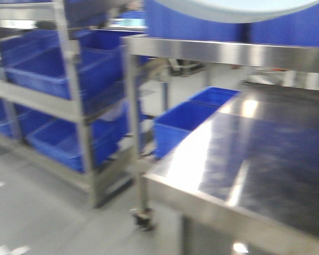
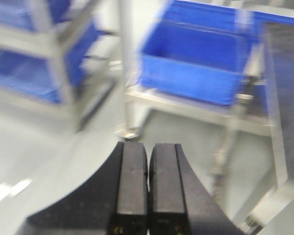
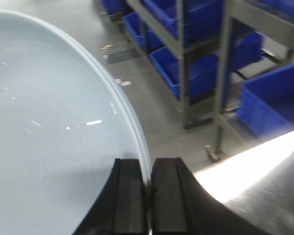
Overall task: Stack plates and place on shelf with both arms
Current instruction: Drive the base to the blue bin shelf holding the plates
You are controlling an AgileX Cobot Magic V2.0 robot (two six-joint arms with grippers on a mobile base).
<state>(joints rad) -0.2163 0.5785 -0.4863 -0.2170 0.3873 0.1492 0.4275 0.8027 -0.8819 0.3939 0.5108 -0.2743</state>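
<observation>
While the blurred front view is showing the dark reflective surface (image 1: 287, 159) filling its right side, the stainless-steel shelf (image 1: 228, 52) is crossing above the surface's far edge. Blue crates (image 1: 183, 125) are sitting just beyond its far left corner. The pale bluish-white plate (image 3: 49, 122) is hanging in the air above the shelf's front band. I cannot tell whether a second plate is lying under it.

The right gripper (image 3: 148, 164) is carrying it, its fingers (image 3: 130, 196) pinching the rim from one side only. The left gripper (image 2: 148, 147) is hovering over the floor off the surface's left edge, its fingers pressed together on nothing.

I am judging a slip as the main risk. A large glossy plate held by one edge could be tilting or sliding out, or its rim could be striking the shelf's front band, since the left arm is giving no support.
</observation>
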